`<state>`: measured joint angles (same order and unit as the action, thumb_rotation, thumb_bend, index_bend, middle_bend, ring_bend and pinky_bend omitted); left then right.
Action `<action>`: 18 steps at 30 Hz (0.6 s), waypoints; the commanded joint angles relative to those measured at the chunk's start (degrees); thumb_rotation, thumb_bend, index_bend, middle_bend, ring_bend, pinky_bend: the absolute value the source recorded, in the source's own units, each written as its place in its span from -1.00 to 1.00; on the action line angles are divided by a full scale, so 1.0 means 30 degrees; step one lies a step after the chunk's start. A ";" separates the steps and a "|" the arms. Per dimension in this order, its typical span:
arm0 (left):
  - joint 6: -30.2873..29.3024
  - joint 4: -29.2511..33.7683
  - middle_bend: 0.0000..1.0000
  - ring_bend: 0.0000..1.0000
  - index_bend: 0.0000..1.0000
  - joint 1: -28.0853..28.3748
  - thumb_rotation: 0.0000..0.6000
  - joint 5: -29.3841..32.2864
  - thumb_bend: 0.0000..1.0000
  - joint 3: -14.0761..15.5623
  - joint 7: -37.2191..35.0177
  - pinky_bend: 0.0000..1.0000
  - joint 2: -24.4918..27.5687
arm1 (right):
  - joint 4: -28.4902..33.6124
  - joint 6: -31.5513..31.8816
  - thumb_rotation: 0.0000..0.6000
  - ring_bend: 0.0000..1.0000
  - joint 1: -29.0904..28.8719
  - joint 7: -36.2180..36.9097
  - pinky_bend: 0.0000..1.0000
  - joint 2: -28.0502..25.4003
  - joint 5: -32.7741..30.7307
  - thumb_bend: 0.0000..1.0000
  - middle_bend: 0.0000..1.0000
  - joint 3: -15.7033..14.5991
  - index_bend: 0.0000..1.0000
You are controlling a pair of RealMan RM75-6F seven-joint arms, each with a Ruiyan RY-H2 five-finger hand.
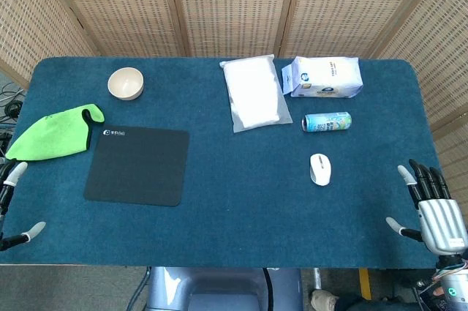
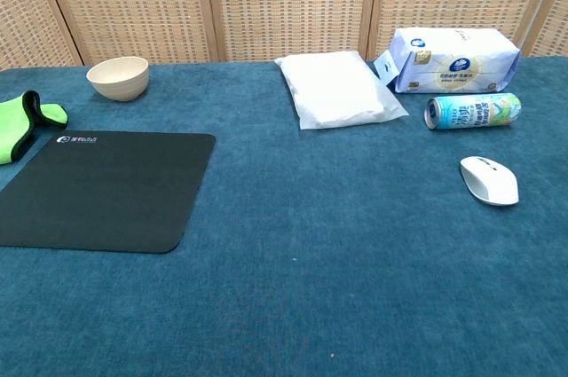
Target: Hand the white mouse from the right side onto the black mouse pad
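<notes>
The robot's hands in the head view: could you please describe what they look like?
The right hand has a ribbed silver-white metallic back, black fingers and pale grey fingertips; below it sit dark wrist parts with a small green-and-white marking. Only a little of the left hand shows at the frame edge: dark fingers with the same pale grey tips. The chest view shows neither hand.

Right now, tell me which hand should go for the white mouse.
Right. The right hand waits open at the table's right edge, close to the white mouse; the left hand sits far across, beyond the black mouse pad.
</notes>
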<state>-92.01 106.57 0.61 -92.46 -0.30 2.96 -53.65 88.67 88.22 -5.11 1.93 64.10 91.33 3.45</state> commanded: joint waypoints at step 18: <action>0.0924 0.0170 -1.00 -1.00 -1.00 0.0407 1.00 0.1037 -0.94 -0.0356 0.0394 -1.00 -0.0080 | -0.1021 -0.3026 1.00 -1.00 -0.1987 -0.1842 -1.00 0.0820 -0.0016 -1.00 -1.00 0.0164 -1.00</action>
<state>-89.57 106.99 1.63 -89.69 -1.23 3.95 -53.82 86.95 81.27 -9.37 -2.06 65.78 91.60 3.47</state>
